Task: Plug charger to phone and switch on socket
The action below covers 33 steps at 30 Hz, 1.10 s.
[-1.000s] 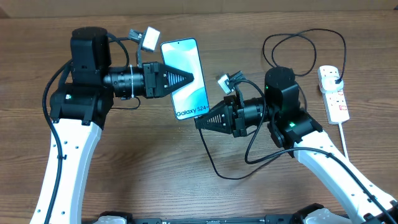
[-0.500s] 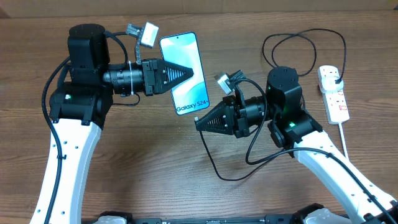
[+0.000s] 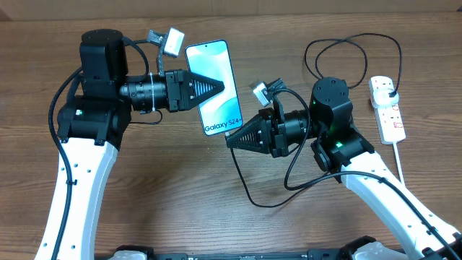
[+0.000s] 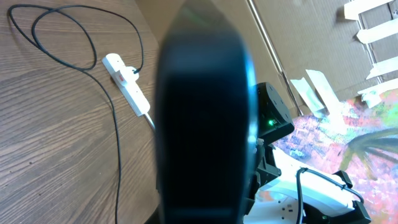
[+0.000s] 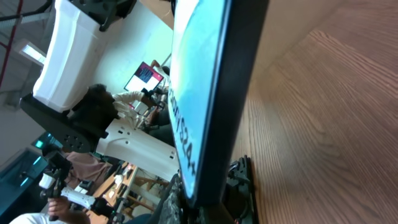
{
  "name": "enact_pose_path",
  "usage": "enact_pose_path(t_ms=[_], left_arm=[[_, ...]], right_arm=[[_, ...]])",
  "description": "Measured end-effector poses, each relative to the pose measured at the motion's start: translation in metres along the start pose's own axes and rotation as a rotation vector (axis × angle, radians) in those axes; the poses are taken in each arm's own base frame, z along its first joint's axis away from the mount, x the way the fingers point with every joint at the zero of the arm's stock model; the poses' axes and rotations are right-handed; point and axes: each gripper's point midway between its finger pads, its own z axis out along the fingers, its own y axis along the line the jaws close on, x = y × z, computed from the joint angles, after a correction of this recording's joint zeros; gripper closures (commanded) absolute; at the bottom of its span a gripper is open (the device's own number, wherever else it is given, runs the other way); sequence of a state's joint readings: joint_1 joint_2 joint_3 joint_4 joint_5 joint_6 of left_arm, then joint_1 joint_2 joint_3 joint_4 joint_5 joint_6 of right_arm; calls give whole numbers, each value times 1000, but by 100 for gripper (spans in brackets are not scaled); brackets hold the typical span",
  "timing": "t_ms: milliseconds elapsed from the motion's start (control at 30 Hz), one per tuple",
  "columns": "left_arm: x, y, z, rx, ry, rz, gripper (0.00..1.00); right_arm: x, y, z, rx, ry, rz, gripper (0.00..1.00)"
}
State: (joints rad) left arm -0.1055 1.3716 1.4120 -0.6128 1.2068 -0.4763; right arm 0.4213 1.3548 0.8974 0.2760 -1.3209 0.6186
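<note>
Blue-lit phone (image 3: 216, 115) clamped in left gripper (image 3: 232, 88), long axis running toward right gripper (image 3: 229, 141), whose closed jaws, nearest its Galaxy end, seemingly pinch the charger (image 3: 251, 202) tip.

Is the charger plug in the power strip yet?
In. Overhead, the white plug sits in the power strip's end outlet, its cable looping off left.

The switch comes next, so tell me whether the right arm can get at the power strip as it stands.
Probably not yet. Nothing blocks the power strip, but the right gripper points away, at the phone, and its jaws seem shut on the cable end.
</note>
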Motion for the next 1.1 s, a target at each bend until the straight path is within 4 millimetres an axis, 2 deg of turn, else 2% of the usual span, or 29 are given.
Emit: enact_pose_path(t_ms=[767, 1100], left_arm=[[-2, 2, 0, -18, -11, -2, 96], [-16, 7, 0, -65, -66, 61, 96]], right_arm=[[-6, -1, 0, 16, -25, 0, 96], [0, -3, 0, 13, -6, 46, 96]])
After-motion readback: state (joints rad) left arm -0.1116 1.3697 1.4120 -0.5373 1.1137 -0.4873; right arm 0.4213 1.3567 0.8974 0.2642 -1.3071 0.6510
